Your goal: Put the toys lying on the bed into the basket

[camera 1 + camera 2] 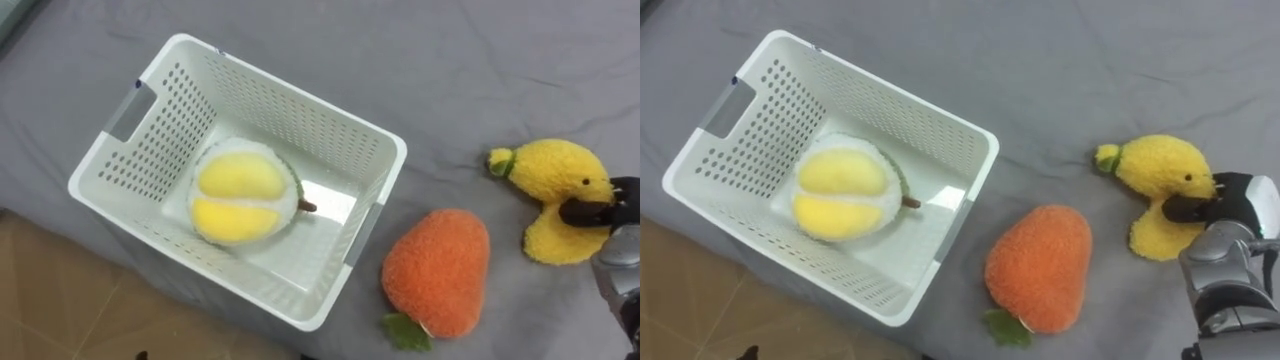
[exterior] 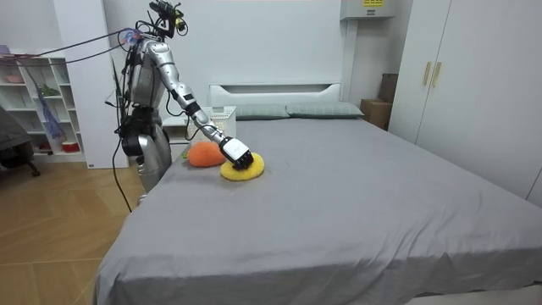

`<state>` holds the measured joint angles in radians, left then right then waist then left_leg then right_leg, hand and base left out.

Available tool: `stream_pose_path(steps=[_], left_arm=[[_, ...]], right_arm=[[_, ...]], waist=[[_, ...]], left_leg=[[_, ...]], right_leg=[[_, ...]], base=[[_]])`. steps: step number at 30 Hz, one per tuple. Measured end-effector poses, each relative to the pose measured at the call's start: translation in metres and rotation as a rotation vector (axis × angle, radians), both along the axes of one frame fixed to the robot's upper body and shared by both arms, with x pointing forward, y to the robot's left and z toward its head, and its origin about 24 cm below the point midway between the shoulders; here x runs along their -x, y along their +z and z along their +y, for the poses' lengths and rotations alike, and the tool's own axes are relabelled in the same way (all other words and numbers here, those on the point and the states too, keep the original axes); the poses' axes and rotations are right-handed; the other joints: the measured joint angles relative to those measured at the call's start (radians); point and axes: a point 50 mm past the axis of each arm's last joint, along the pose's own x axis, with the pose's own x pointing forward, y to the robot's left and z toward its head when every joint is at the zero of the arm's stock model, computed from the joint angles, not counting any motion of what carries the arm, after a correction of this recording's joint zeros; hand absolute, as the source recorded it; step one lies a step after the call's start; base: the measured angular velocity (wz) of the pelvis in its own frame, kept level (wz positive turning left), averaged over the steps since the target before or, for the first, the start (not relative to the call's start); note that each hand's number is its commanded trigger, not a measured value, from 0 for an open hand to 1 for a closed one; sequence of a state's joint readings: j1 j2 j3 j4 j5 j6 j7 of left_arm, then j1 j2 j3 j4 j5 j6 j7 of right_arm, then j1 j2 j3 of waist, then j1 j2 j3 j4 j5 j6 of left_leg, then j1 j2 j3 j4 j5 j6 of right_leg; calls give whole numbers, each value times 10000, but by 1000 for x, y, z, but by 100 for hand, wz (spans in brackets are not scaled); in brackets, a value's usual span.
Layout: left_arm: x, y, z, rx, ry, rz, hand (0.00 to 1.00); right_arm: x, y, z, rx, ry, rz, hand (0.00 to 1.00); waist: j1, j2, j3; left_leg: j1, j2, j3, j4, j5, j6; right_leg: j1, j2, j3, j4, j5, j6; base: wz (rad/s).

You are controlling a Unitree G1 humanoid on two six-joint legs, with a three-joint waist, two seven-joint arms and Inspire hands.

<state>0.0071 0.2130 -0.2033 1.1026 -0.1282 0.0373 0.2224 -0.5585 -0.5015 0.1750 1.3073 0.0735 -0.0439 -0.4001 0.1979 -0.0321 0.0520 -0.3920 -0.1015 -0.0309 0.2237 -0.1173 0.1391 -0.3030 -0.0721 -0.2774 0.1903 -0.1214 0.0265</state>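
Observation:
A white perforated basket (image 1: 300, 95) sits on the grey bed near its edge. Inside it lies a round yellow-and-white plush toy (image 1: 238, 195). An orange plush toy (image 1: 440, 270) with a green leaf lies on the sheet just right of the basket. Further right is a yellow plush toy (image 1: 555, 175). My right hand (image 1: 620, 215) rests on its right side, dark fingers curled into the fold between its two lobes. In the room view I stand at the bed's side with my right hand (image 2: 238, 154) reaching out over the yellow toy (image 2: 246, 169).
The wooden floor (image 1: 60, 300) shows below the bed edge at the lower left. Grey sheet (image 1: 480, 70) stretches beyond the toys. Pillows (image 2: 313, 110) lie at the headboard, a shelf (image 2: 34, 110) stands at the room view's left, and wardrobes (image 2: 474, 76) at its right.

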Motion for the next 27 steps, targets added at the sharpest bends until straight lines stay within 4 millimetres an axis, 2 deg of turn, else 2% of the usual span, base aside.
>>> stream_pose_path(steps=[15, 18, 20, 23, 26, 27], left_arm=[[-5, 2, 0, 4, -31, -239, 0], [-5, 2, 0, 14, -32, -292, 0], [-4, 2, 1, 2, 9, -286, 0], [-5, 4, 5, -24, 339, -416, 0], [-4, 4, 6, -58, 395, -487, 0], [-2, 3, 6, -58, 438, -459, 0]], right_arm=[[0, -1, 0, -158, 119, 139, 100], [-3, 1, 2, -169, 362, 165, 100], [-11, 7, 7, 8, 786, 30, 100], [-29, 25, 21, 172, 1676, -906, 100], [-35, 37, 35, 198, 2464, -1916, 100], [-36, 42, 40, 196, 2711, -2245, 100]], waist=[[5, 13, -45], [-62, -23, -82], [-95, -73, -112], [-341, -151, -164], [-546, -295, -264], [-574, -377, -327]], left_leg=[[2, 9, 17, 132, 33, -11], [56, 13, 61, 134, 40, -11], [120, 21, 164, 123, 41, -10], [441, 38, 274, 98, 41, -11], [958, 46, 260, 43, 39, -13], [1158, 45, 262, -30, 38, -13]], right_leg=[[-100, -40, 6, 357, -16, -17], [-51, -39, 50, 352, -15, -18], [-28, -18, 247, 346, -14, -18], [251, -31, 323, 328, -18, -19], [790, -22, 263, 275, -23, -22], [977, -19, 262, 244, -23, -22]], base=[[0], [-3], [-17], [-9], [5], [0]])
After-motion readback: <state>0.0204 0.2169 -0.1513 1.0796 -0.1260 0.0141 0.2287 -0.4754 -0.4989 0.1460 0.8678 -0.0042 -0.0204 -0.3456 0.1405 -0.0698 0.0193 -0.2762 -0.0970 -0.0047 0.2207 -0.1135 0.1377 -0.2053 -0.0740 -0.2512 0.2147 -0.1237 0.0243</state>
